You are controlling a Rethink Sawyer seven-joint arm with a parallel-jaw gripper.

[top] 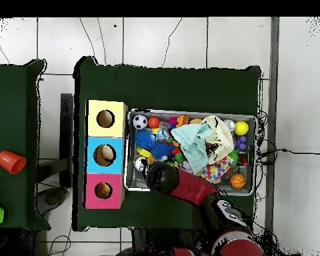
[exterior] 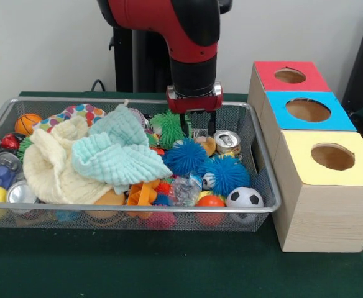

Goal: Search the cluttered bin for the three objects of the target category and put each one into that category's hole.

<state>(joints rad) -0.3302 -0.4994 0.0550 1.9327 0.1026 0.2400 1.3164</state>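
Observation:
The wire mesh bin is full of toys and cloths; it also shows in the overhead view. My gripper hangs low over the bin's far right part, behind the blue spiky balls, with its fingers spread and nothing clearly between them. An orange toy figure lies at the front middle, and a yellow-orange toy is half hidden under the cream cloth. No duck beak shows. The red-topped box's hole is right of the bin; in the overhead view, this hole shows something orange inside.
A teal cloth covers the bin's middle. A soccer ball, a can, a green spiky ball and a basketball lie around. Blue-topped and yellow-topped boxes stand nearer. A red cup sits apart.

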